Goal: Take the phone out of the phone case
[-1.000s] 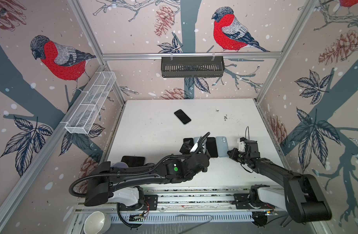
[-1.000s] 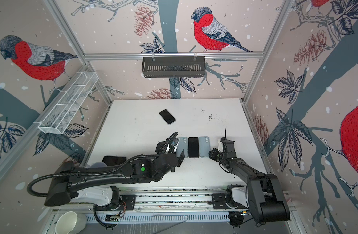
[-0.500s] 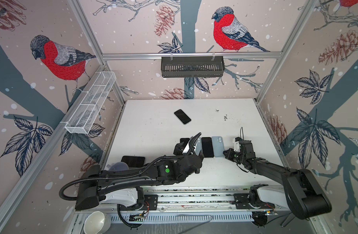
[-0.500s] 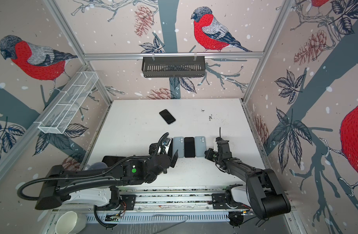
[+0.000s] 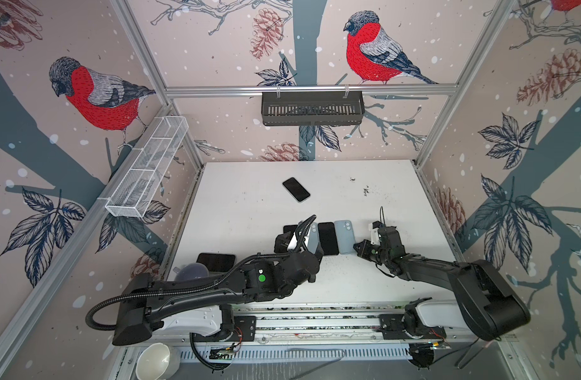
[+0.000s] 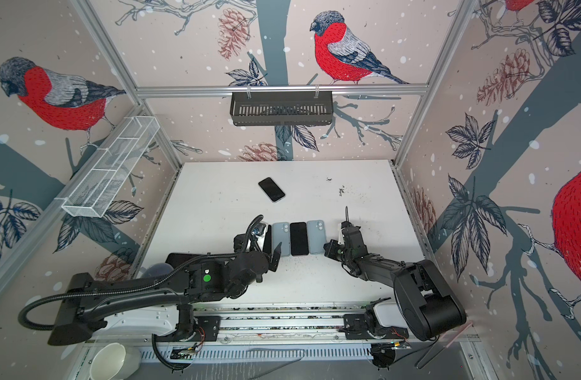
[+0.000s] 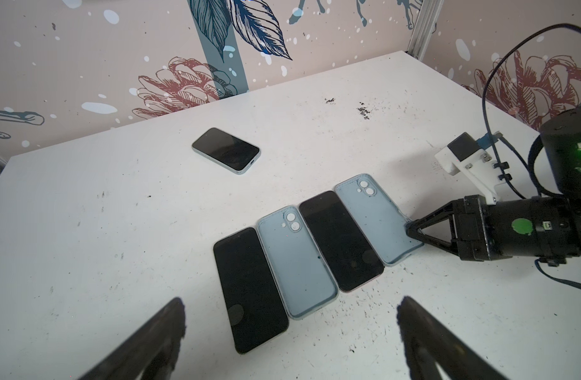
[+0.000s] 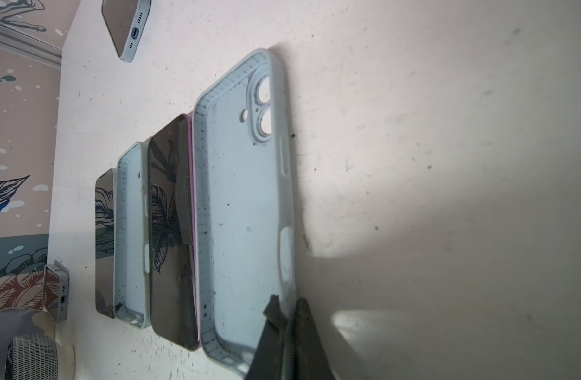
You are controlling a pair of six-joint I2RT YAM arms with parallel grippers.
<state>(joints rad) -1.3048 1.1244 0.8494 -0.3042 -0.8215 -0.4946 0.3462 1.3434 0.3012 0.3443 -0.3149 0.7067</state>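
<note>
**Top views.** Noted, in both top views, a row of four flat things lying edge to edge towards the front of the white desk [image 5: 249, 210]. At the left end, a black glass-fronted phone [image 5: 289, 228], largely hidden by the left arm. Next to it, an empty pale blue silicone case [image 6: 281, 238]. Then a second black glass-fronted phone [image 5: 328, 238], screen up. At the right end, a second empty pale blue silicone case [image 5: 345, 236]. Logged the left gripper [image 6: 259, 248] above the near left part of the row. Logged the right gripper [image 5: 356, 245] low at the right-end case's outer edge, near its front corner. Also marked a dark phone with a pale blue rim [image 5: 295, 190], alone farther back and well apart from the row.

**Left wrist view.** Saw the left gripper [image 7: 290, 300] with jaws spread wide and holding nothing — only the near ends of the row showing in the gap. Confirmed both cases hollow side up, with camera cut-outs at the far ends. Saw the right gripper [image 7: 410, 230] drawn to a point on the long outer edge of the right-end case [image 7: 374, 214].

**Right wrist view.** Found the right gripper [image 8: 287, 306] with jaws nearly together astride the outer wall of the right-end case [image 8: 246, 197]. One fingertip [image 8: 273, 312] inside the shell, the other outside, the wall between them. Could not tell how firmly pressed. Placed the second phone [image 8: 172, 230] outside the case, flat on the desk and touching the case's other long edge.
</note>
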